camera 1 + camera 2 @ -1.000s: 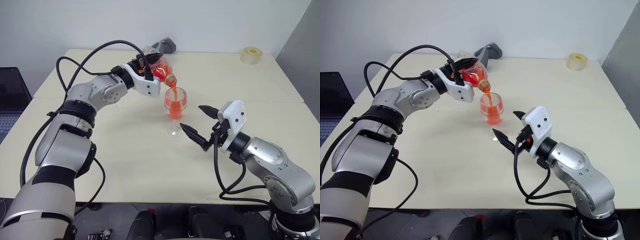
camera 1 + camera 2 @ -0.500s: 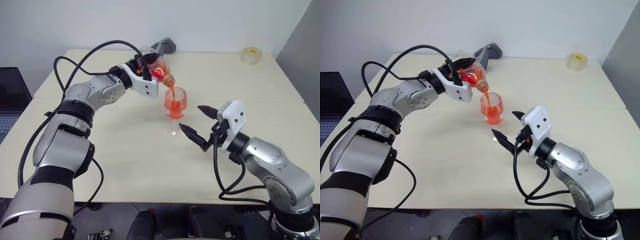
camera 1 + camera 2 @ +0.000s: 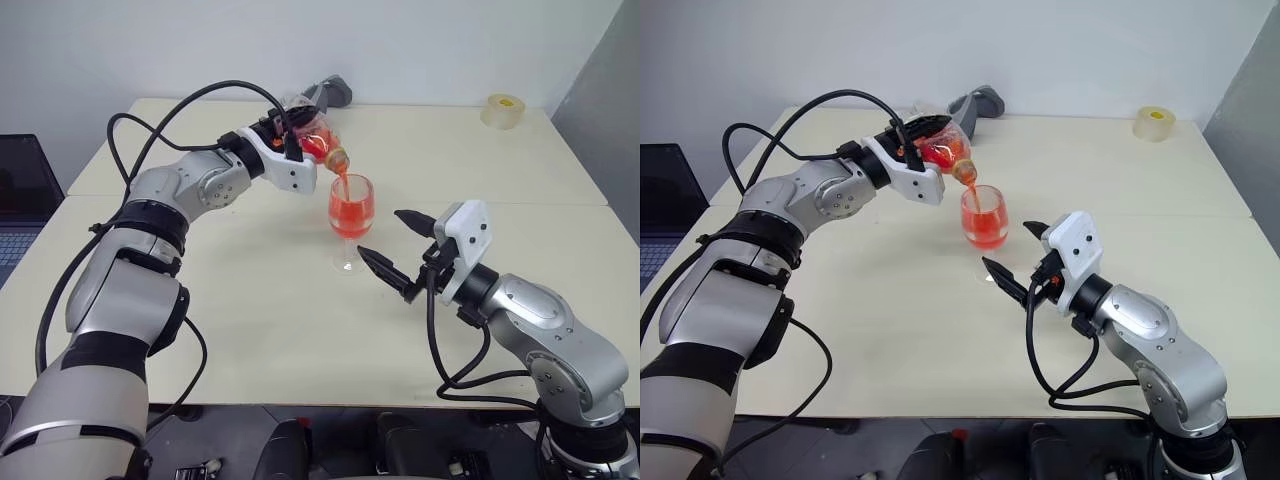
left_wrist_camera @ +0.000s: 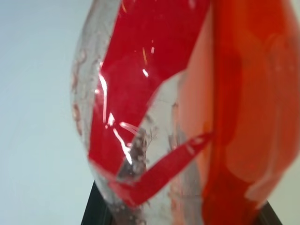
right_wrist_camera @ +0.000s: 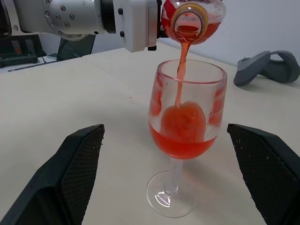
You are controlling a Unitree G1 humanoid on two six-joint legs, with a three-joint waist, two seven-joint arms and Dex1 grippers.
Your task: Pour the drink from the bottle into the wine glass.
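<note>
- A cream tabletop (image 3: 250,320) carries the wine glass (image 3: 351,215), upright.
- Left gripper (image 3: 292,140) clasps the tilted bottle (image 3: 318,143) above it (drink (image 5: 181,79) streaming in).
- Right gripper (image 3: 392,248), fingers spread, flanks the stem, not touching.

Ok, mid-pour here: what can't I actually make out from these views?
- How much drink is left in the bottle: the left gripper covers its body in the head views, and it sits too close in the left wrist view.
- Wine glass foot in the right eye view: the right gripper partly hides it.

head pair high over table (image 3: 520,160); wrist views close-up
</note>
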